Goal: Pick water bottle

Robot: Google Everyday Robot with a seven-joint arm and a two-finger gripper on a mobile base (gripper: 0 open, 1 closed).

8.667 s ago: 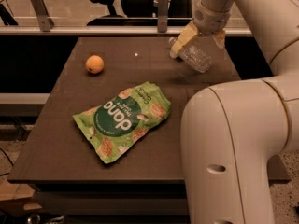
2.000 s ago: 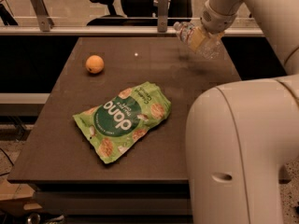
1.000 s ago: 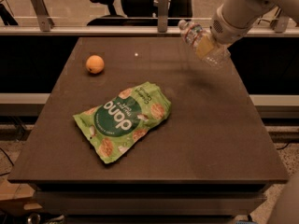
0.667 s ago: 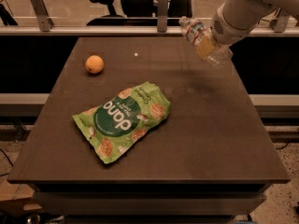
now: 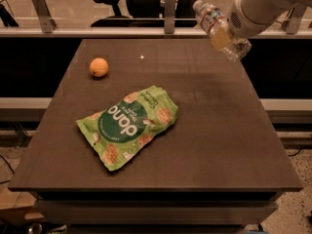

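The water bottle (image 5: 208, 16) hangs in the air over the far right corner of the tabletop (image 5: 214, 116), clear of the surface. It is tilted so its pale cap points up and to the left and its base slants down to the right. It sits that way because the claw (image 5: 223, 36) is clenched around its middle, with one yellowish pad lying across the ribbed body. A grip at mid-length, I judge, keeps the light, crinkly plastic balanced. With the bottle off the surface, the pick looks essentially done. The white arm (image 5: 263, 4) reaches in from the upper right, its wrist angled down and left toward the far edge. The green snack bag (image 5: 129, 126) lies flat near the middle, well apart from the bottle, and the orange (image 5: 99, 67) rests at the far left, neither one close to the claw
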